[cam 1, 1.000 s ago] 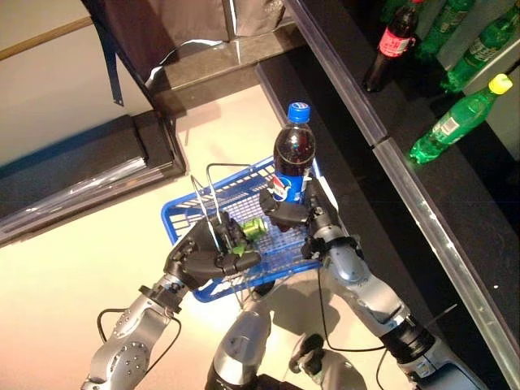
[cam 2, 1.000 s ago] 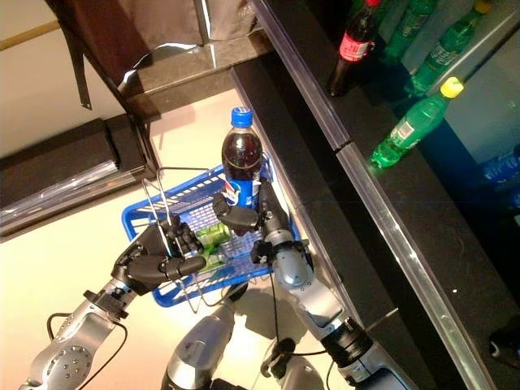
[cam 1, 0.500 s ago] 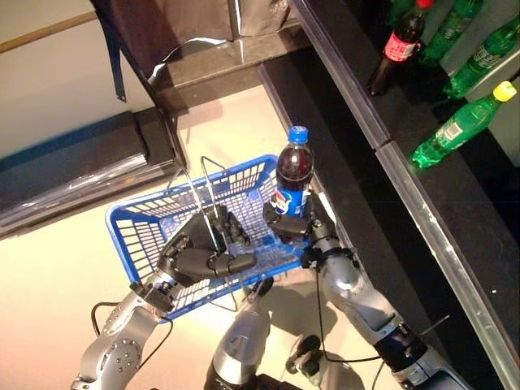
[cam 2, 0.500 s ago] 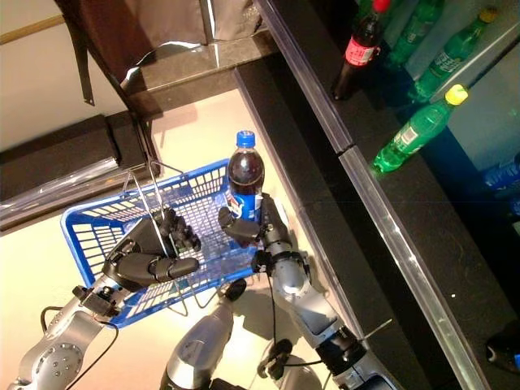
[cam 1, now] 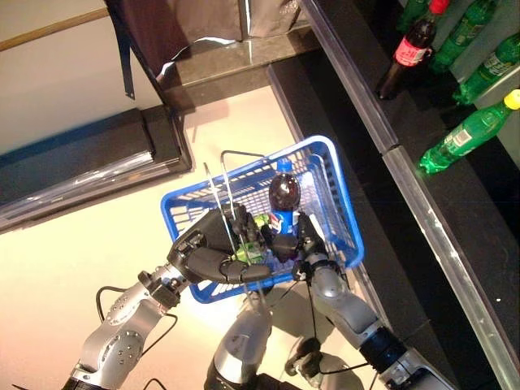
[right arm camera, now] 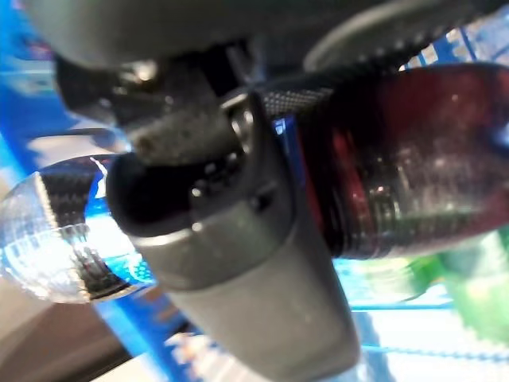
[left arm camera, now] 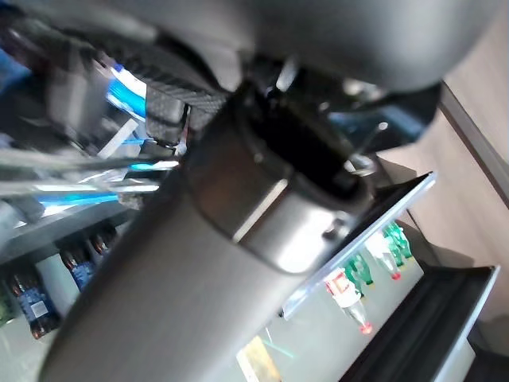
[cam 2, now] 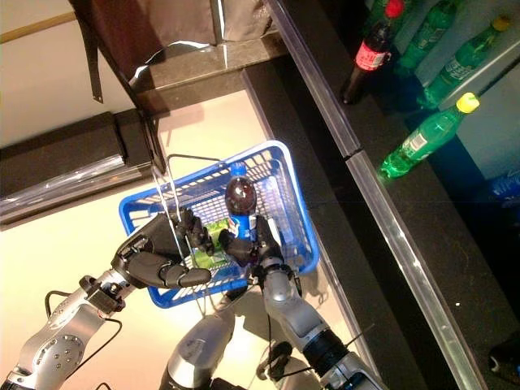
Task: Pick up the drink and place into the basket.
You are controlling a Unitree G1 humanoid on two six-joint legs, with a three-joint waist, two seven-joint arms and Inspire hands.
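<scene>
with our right hand (cam 1: 291, 244) clamped on the cola bottle (cam 1: 283, 195) inside the blue basket (cam 1: 337, 203), and our left hand (cam 1: 213, 253) curled round its wire handles (cam 1: 218, 188), we should lower the bottle to the basket floor beside the green can (cam 1: 258, 221) before loosening our fingers.

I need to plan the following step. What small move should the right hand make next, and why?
Probably lower a little more, then let go. The right hand is curled round the dark cola bottle with the blue cap, which stands upright inside the blue plastic basket; the left hand grips the basket's wire handles.

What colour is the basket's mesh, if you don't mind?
Blue; the basket shows best in the left eye view.
</scene>
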